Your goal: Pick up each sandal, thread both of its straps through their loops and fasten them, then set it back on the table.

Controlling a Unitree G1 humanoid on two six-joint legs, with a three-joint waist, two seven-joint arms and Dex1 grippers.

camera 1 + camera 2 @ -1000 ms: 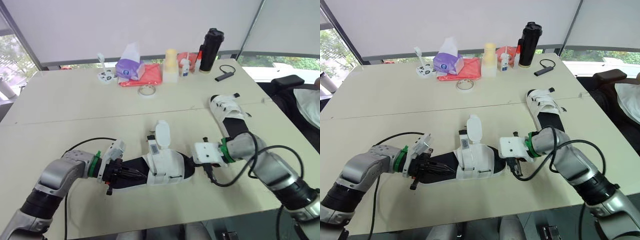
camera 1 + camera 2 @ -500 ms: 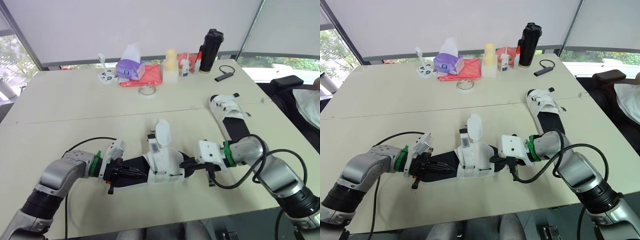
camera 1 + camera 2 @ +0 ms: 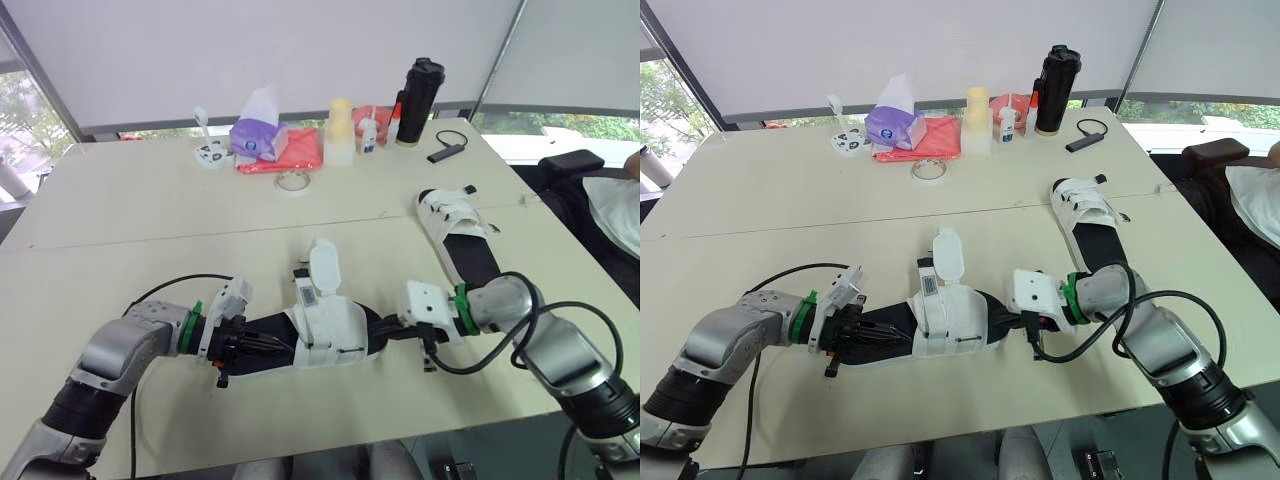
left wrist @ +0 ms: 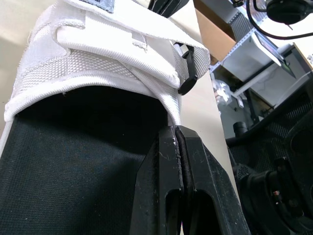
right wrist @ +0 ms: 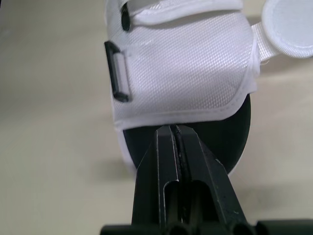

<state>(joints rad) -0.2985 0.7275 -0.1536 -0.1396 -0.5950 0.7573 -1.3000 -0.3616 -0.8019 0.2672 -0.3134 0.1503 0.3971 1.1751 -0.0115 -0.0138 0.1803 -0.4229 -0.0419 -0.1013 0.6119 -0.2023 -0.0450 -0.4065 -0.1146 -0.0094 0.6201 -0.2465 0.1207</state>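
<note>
Near the front edge of the pale beige table (image 3: 150,200), between the 2 grippers, a black-soled sandal with white woven straps (image 3: 330,335) lies flat. At its heel end the left gripper (image 4: 174,131) lies over the black insole, its fingers clenched together with nothing seen between them, tips at the strap's edge. At the toe the right gripper (image 5: 174,128) is likewise squeezed closed, tips over the sole's rim. 1 rounded white strap end (image 3: 323,268) stands upright (unfastened). The 2nd matching sandal (image 3: 458,225) lies farther back, to the right.
</note>
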